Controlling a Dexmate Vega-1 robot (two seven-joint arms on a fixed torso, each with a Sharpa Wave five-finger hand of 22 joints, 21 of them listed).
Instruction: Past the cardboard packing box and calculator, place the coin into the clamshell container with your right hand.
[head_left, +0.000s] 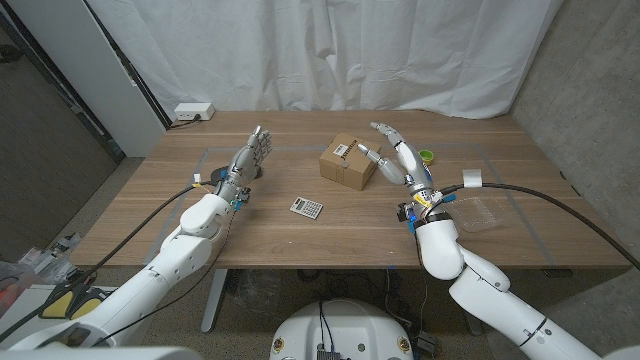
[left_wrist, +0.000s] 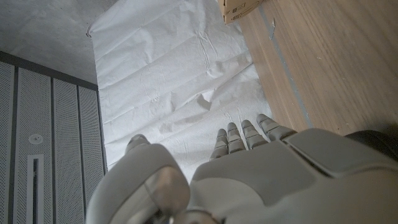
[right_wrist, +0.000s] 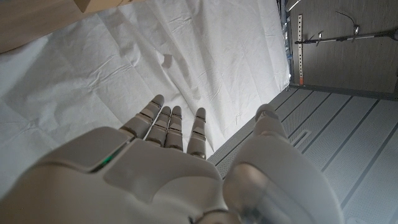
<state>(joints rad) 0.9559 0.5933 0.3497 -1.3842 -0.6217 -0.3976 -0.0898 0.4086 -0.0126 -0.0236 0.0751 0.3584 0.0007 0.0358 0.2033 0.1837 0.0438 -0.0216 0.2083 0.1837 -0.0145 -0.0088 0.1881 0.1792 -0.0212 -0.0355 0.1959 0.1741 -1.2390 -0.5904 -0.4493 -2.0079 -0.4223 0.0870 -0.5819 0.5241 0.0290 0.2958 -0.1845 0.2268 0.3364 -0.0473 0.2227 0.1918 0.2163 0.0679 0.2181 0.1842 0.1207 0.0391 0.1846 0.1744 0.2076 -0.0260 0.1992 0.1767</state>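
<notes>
White cloth hangs behind a wooden desk (head_left: 300, 235) where both robot hands are raised. The right hand (head_left: 398, 155) stands just right of the cardboard packing box (head_left: 348, 160), fingers (head_left: 384, 128) spread and curled slightly forward, holding nothing; in the right wrist view the right hand's fingers (right_wrist: 168, 124) reach out side by side with the thumb apart, touching nothing. The left hand (head_left: 250, 158) stands upright over the desk's left part, fingers straight and close together, empty. A calculator (head_left: 306, 207) lies flat in front of the box, between the two arms. The clear clamshell container (head_left: 482, 212) sits to the right of the right forearm. A green round thing (head_left: 427, 157) lies just behind the right hand. I cannot tell where the coin is.
</notes>
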